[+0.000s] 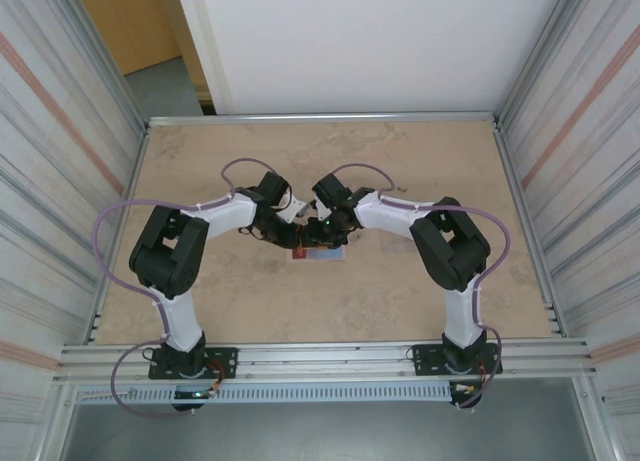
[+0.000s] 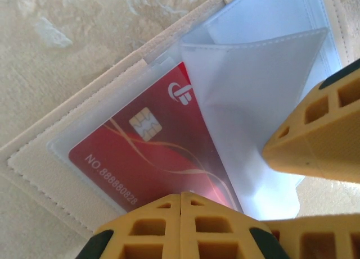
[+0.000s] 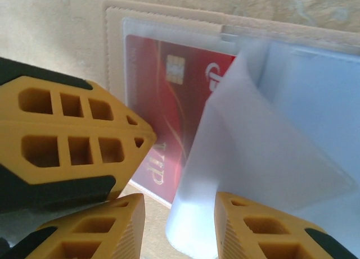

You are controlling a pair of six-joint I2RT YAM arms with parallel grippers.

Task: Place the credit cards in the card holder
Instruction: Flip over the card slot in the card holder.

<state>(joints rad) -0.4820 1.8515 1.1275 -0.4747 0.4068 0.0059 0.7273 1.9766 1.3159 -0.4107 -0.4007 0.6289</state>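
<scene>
the left gripper [image 2: 180, 201] is seen with its jaws pressed together at the near edge of the red card [image 2: 152, 152]. the right gripper [image 3: 179, 205] is held apart, with a raised flap of the clear holder [image 3: 253, 158] between its fingers. the card is laid flat under a clear layer on a beige backing [image 2: 34, 166], which rests on the surface [image 2: 56, 57].

The credit card [image 2: 146, 152] lies inside the card holder [image 2: 253, 101].
</scene>
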